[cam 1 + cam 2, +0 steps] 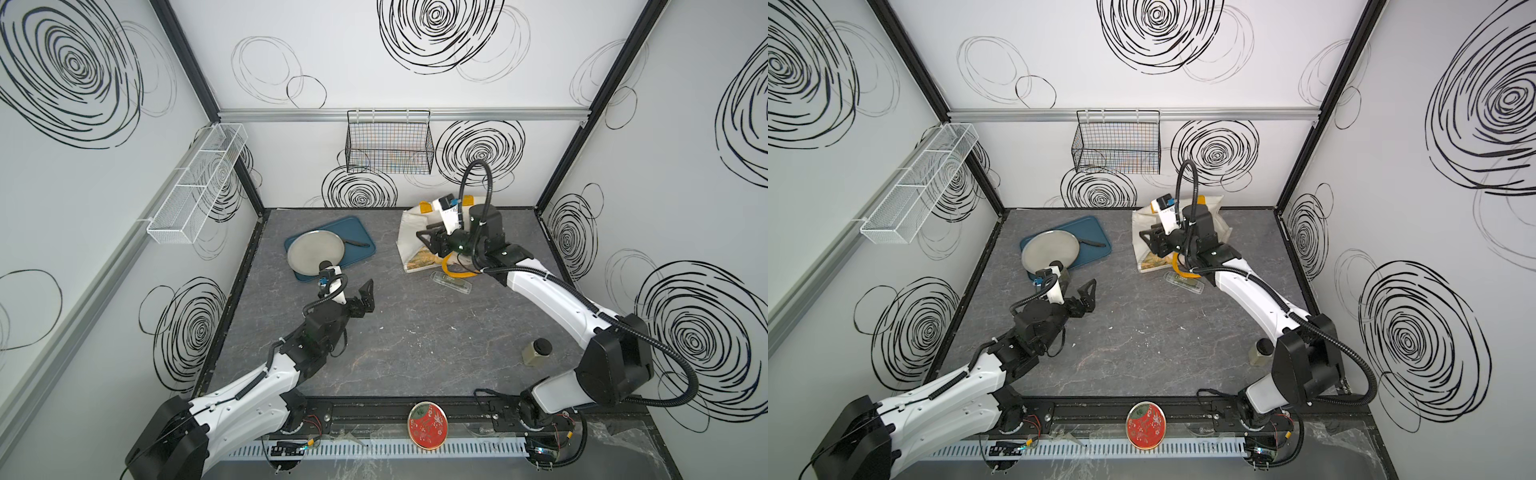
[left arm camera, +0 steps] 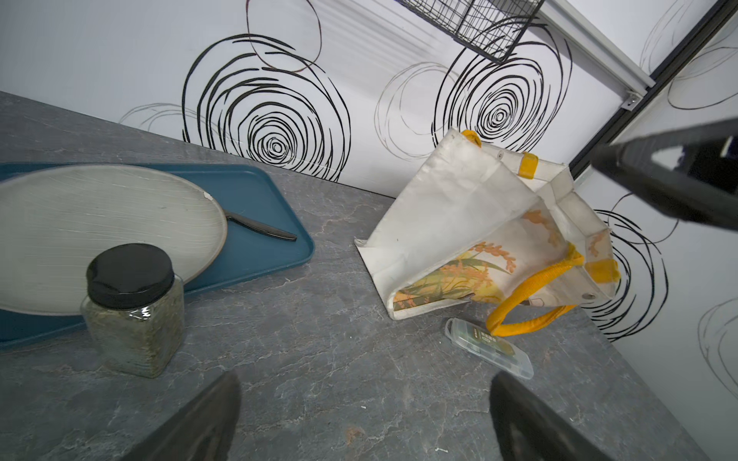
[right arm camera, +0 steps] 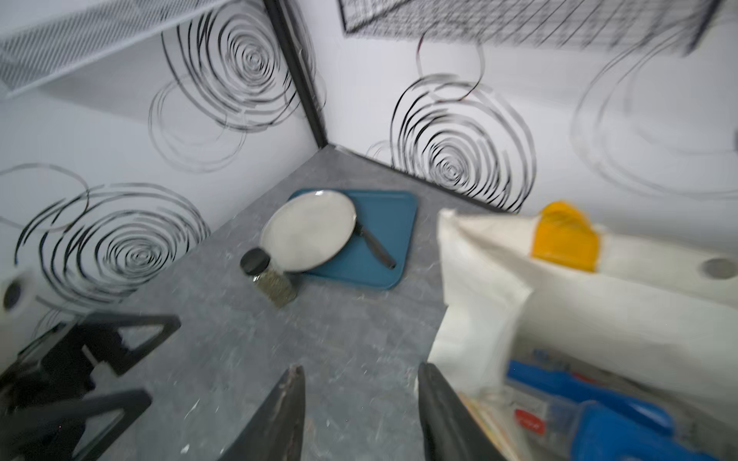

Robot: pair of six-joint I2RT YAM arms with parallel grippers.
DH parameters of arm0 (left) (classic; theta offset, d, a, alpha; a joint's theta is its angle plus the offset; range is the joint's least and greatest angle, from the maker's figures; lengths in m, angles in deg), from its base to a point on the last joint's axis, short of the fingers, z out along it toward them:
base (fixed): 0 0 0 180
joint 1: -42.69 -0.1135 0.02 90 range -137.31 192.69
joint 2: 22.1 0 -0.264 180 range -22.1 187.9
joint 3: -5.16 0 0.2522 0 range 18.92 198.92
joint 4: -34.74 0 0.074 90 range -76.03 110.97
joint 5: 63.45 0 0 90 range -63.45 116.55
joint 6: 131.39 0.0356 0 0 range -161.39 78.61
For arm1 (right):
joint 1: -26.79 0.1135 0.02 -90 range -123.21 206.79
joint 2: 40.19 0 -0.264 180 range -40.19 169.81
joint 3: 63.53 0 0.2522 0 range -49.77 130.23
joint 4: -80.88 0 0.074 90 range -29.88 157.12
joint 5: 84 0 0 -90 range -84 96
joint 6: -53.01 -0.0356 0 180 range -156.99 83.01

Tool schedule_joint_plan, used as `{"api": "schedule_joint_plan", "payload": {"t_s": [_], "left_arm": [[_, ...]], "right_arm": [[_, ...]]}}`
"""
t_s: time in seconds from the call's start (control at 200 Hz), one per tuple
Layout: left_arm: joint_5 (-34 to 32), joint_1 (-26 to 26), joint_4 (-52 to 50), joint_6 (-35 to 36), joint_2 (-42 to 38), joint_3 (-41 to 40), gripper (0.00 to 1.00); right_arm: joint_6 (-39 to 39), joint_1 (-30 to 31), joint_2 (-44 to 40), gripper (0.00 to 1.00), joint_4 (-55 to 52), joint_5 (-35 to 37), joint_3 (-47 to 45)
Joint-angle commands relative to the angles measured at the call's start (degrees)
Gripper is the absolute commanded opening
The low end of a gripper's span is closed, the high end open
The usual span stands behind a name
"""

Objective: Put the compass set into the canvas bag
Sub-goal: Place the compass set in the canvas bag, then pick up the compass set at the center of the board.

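One canvas bag [image 2: 439, 223], one compass set [image 2: 489, 353], one tray [image 2: 263, 187], one plate [image 2: 100, 223], two jars [image 1: 537, 352] (black-lidded, second jar [image 2: 131, 311])

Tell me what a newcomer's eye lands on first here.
The cream canvas bag with yellow handles stands out first. It slumps open at the back right, with the right hand open beside its top and a blue item lying inside. Next come the grey plate on the blue tray at the back, left of the bag, and the red round tin at the front edge between the arm bases.
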Motion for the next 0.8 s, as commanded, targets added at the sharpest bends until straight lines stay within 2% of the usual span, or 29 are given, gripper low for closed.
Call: {"api": "schedule_joint_plan", "payload": {"t_s": [0.0,0.11,0.215,0.32,0.445,0.54,0.796], "left_arm": [[-0.2,-1.1,1.7,-0.3,-0.5,-0.6,0.99],[0.1,-1.6,2.6,-0.4,0.1,-0.8,0.99],[1.0,-2.1,4.3,-0.4,0.8,-1.0,0.99],[1.7,-2.2,4.7,-0.5,1.5,-1.0,0.99],[2.1,-2.4,5.0,-0.7,1.9,-1.3,0.99],[2.3,-2.5,4.5,-0.8,1.8,-1.3,0.99],[1.3,-2.7,4.1,-1.6,0.0,-2.3,0.99]], "right_arm": [[1.2,2.1,0.2,0.51,-5.2,0.7,-4.3],[-2.8,2.8,2.5,0.52,-5.8,0.8,-7.1],[-6.2,2.8,5.0,0.53,-7.2,5.3,-8.0],[-6.3,2.1,8.6,0.55,-11.5,10.3,-6.0],[-4.9,0.9,14.1,0.56,-17.1,13.0,-2.0],[-5.3,-0.1,16.7,0.55,-17.1,16.8,-1.5],[-6.0,-5.5,18.6,0.56,-14.2,18.5,-3.5]]}}
